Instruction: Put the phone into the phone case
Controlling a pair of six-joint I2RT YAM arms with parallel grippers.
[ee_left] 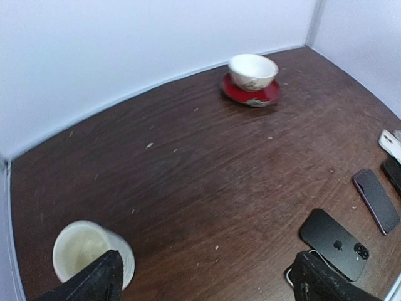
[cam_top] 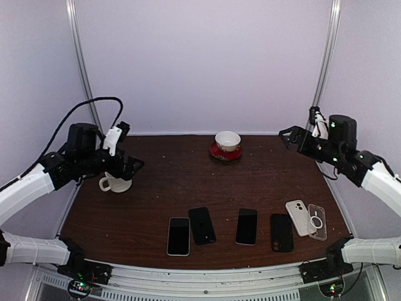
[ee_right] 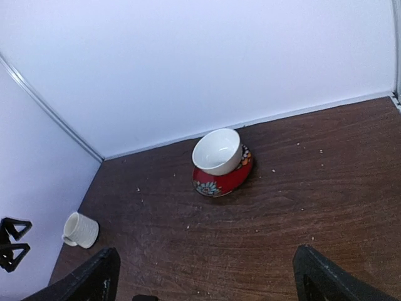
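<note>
A clear phone case with a ring on its back lies at the table's front right. A white phone lies face down against its left side. Left of these lies a row: a black case or phone, a dark phone, a black phone and a white-edged phone. My left gripper hovers open over the back left; its wrist view shows the black phone by the gripper. My right gripper hangs open at the back right, with nothing between the fingers of the gripper.
A white bowl sits on a red saucer at the back centre. A white mug lies under my left gripper, its mouth showing in the left wrist view. Walls close the back and sides.
</note>
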